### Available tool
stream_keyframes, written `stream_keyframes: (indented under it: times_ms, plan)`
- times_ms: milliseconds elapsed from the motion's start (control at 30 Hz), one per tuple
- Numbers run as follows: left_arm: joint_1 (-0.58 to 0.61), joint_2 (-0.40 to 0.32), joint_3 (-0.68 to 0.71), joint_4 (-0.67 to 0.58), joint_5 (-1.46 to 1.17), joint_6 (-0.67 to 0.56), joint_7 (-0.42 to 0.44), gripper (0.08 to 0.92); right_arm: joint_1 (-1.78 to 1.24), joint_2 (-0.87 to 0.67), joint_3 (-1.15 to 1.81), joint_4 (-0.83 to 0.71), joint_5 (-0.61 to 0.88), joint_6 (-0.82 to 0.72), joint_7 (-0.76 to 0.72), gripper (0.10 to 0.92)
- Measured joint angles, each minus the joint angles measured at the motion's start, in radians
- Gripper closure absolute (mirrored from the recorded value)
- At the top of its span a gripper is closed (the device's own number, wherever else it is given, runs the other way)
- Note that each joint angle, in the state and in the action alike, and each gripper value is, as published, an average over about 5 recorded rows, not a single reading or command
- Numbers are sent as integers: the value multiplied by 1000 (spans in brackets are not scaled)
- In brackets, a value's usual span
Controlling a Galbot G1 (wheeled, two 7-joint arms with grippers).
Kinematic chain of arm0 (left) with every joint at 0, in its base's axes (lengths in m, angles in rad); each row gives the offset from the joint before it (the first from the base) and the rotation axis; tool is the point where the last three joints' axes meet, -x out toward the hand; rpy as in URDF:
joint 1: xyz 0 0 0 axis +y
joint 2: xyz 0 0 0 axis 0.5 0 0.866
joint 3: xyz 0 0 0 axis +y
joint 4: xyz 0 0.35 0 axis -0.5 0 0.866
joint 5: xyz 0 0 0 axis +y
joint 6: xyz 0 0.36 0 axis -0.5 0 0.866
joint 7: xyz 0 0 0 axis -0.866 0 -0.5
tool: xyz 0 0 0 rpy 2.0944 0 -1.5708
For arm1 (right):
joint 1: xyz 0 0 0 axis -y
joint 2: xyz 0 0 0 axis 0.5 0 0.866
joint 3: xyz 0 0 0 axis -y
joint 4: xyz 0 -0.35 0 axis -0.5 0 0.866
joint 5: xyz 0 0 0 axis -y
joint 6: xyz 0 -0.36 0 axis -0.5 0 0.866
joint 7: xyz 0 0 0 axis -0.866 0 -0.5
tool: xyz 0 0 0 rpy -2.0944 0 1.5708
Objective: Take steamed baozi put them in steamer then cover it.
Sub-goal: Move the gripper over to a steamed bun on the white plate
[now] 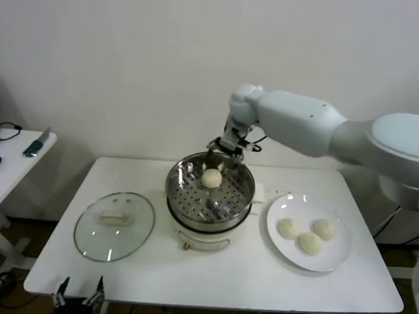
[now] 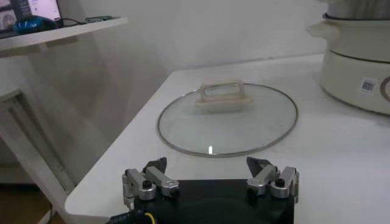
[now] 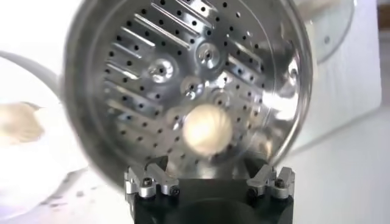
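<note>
One baozi (image 1: 211,178) lies on the perforated floor of the steel steamer (image 1: 185,198); it also shows in the right wrist view (image 3: 207,129) inside the steamer (image 3: 109,91). Three baozi (image 1: 308,237) lie on a white plate (image 1: 335,261). My right gripper (image 1: 228,148) hovers open and empty above the steamer's far rim; its fingertips (image 3: 159,165) stand apart from the bun. The glass cover (image 1: 114,226) lies flat on the table left of the steamer, also in the left wrist view (image 2: 228,119). My left gripper (image 1: 79,293) is open at the table's front-left edge.
The white table's edge (image 1: 208,303) runs along the front. A side table (image 1: 10,166) with small items stands at the far left. The steamer's cream pot base (image 2: 356,73) shows at the edge of the left wrist view.
</note>
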Motion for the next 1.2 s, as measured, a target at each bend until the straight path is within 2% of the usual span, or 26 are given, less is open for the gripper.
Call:
stream_keyframes:
  times_ms: [233,467,800,1200]
  plan:
    - [-2,-6,6,-1,6,2,1,177,89,-156,-88,103,182,-197,-36,203]
    - [-1,-7,10,-3,8,-1,2,177,100,-340,-132,227,269,-397,-27,203]
    - [-5,-11,8,-9,7,-1,4,177,-14,-512,-89,314,256,-575,10,203]
    - [-1,-12,0,-6,6,-1,4,177,-224,-537,41,282,186,-667,48,203]
